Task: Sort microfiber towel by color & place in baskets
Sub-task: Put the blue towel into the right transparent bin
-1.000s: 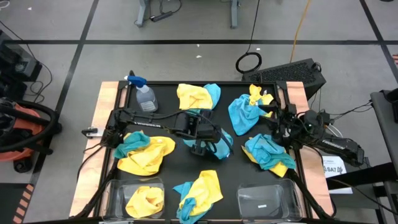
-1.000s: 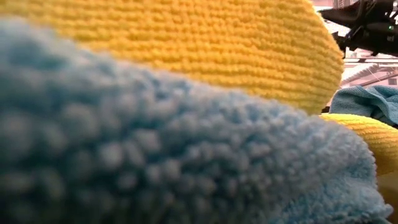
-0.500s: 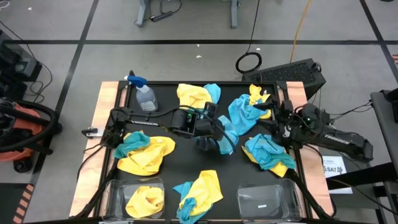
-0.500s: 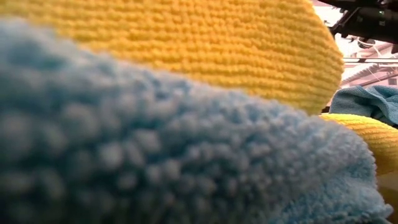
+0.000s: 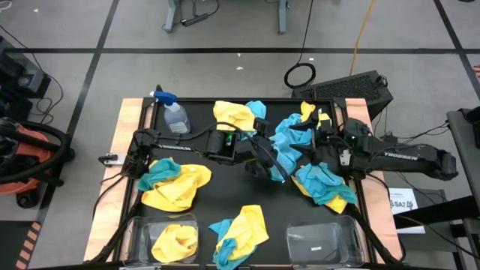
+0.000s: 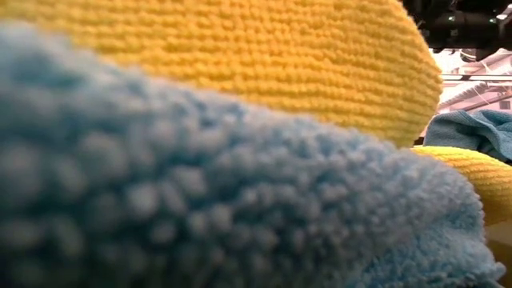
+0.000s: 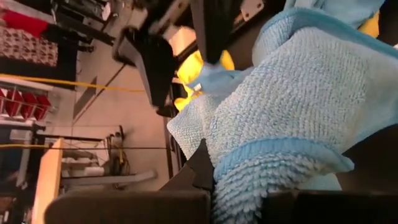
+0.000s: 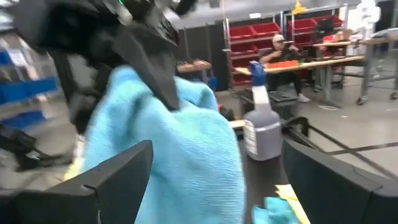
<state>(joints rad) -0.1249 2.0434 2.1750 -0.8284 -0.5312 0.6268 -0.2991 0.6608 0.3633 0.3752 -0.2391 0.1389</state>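
Held cloth: turquoise towel (image 5: 283,150), lifted over the middle of the desk, toward the far edge; hangs in loose folds between the two arms.
Left gripper (image 5: 264,149): jaws clamped on one edge of that towel; the left wrist view shows the blue pile (image 7: 292,124) bunched between the fingers at their base.
Right gripper (image 5: 315,144): facing the same towel from the right edge side; its fingers (image 8: 118,174) stand wide apart on either side of the cloth, not closed on it.
Handling: judged light, limp and fuzzy. No stiffness, so it drapes and trails below the grip; not fragile, not slippery. A pinch on a bunched fold or hem should hold better than a flat face.
Risk: a trailing corner may snag the neighbouring cloths as it travels.
Other cloths: mixed yellow and blue heaps, one at the far edge centre (image 5: 237,115), one near the left edge (image 5: 174,182), one at the near edge centre (image 5: 241,231), one near the right edge (image 5: 324,185).
Left basket (image 5: 137,234): near-left corner, a yellow towel (image 5: 175,241) inside.
Right basket (image 5: 319,241): near-right corner, no cloth in it.
Spray bottle (image 5: 173,113): far-left corner, upright.
Low view: filled by yellow and blue cloth right at the lens.
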